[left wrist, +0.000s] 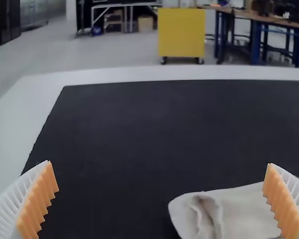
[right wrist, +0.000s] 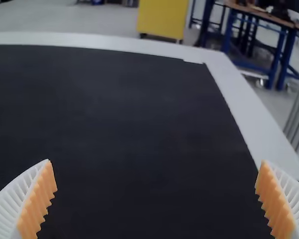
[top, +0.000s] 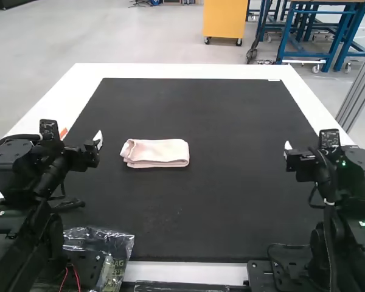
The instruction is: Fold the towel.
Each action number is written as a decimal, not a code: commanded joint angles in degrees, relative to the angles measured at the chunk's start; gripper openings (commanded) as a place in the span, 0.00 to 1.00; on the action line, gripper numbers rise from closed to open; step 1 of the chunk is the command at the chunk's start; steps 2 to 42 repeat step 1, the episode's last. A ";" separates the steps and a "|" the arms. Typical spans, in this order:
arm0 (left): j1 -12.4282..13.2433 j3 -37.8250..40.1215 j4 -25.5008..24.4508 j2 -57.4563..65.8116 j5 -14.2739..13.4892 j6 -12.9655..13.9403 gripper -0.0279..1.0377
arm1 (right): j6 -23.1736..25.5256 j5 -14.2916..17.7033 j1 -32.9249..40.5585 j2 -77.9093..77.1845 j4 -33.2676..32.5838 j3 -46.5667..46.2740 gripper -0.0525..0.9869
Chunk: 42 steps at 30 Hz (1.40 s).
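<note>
Left hand (left wrist: 160, 163): spread wide, nothing in it, raised by the mat's left side, pointing forward.
Towel (top: 161, 153): a small layered rectangle on the black mat (top: 201, 207), left of centre; folding looks finished, perhaps 1 uneven end to neaten.
Right hand (right wrist: 156, 161): wide, empty, pointing forward, well apart from the towel.

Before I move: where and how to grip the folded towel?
Probably the short end of the towel nearest the left hand, coming from the left arm's side, one finger above the layers and one below. It lies flat, lengthwise across, and the layers curl at that end.
</note>
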 commanded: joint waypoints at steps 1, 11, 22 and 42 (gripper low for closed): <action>0.45 -0.40 0.34 -0.10 -0.67 0.82 0.94 | -0.57 -3.12 -0.04 -0.40 -1.20 -0.32 0.93; 0.45 -0.40 0.34 -0.10 -0.67 0.82 0.94 | -0.57 -3.12 -0.04 -0.40 -1.20 -0.32 0.93; 0.45 -0.40 0.34 -0.10 -0.67 0.82 0.94 | -0.57 -3.12 -0.04 -0.40 -1.20 -0.32 0.93; 0.45 -0.40 0.34 -0.10 -0.67 0.82 0.94 | -0.57 -3.12 -0.04 -0.40 -1.20 -0.32 0.93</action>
